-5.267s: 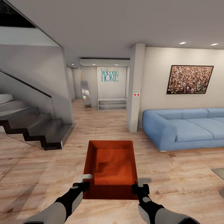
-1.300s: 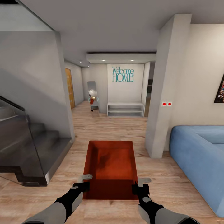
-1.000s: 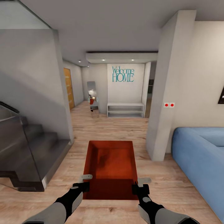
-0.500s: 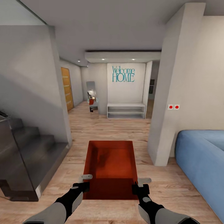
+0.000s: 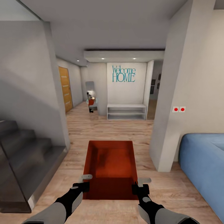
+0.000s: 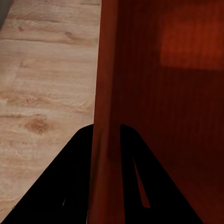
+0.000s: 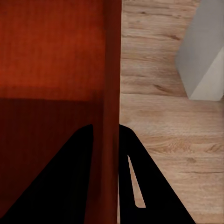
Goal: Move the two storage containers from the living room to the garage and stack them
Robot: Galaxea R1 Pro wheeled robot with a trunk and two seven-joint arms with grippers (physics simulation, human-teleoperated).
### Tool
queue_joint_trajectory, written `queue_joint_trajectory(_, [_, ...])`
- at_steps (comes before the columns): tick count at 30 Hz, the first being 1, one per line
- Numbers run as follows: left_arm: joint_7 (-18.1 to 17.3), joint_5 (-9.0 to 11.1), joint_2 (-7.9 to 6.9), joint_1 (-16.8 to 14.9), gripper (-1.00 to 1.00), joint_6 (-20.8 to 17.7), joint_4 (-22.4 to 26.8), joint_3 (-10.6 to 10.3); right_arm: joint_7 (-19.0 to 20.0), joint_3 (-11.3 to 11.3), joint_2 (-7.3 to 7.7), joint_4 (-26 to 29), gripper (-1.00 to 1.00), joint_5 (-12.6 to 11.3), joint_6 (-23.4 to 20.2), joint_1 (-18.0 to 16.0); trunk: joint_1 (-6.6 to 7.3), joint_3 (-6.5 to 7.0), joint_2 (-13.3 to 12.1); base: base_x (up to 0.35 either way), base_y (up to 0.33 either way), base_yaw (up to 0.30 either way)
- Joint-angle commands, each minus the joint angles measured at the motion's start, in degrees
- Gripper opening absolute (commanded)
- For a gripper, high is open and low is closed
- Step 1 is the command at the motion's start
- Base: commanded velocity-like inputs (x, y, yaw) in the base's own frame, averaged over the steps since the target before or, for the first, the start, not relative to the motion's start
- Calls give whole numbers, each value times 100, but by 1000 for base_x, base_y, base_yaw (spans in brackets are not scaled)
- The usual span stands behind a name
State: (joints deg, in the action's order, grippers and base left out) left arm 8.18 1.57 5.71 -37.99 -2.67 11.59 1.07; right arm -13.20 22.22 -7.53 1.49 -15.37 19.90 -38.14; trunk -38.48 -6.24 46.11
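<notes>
Red-orange storage container [image 5: 110,165] carried between both arms over the wood-plank floor [image 5: 102,127].
The left tool [image 5: 81,186] and right tool [image 5: 137,188] each clamp one side wall; its long axis points ahead toward the hallway.

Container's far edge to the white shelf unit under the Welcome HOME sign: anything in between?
Head view: only bare wood-plank floor between the container and the white shelf unit.

both tools [image 5: 83,183] [image 5: 139,184] grip red bin [image 5: 110,165] over wood floor [image 5: 105,130].
</notes>
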Motion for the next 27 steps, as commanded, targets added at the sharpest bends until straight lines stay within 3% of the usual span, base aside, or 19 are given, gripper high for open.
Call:
queue_joint_trajectory(1, [149, -25, -88, 2, -100, -31, 1, 113, -15, -420, -3, 18, -100, 43, 98, -9, -5, -9, 7, 322, 0, 0])
queue_joint_trajectory(27, [149, -17, -123, 2, -100, -31, 1, 113, -11, -420, 5, 18, -100, 43, 102, -8, -5, -9, 7, 322, 0, 0])
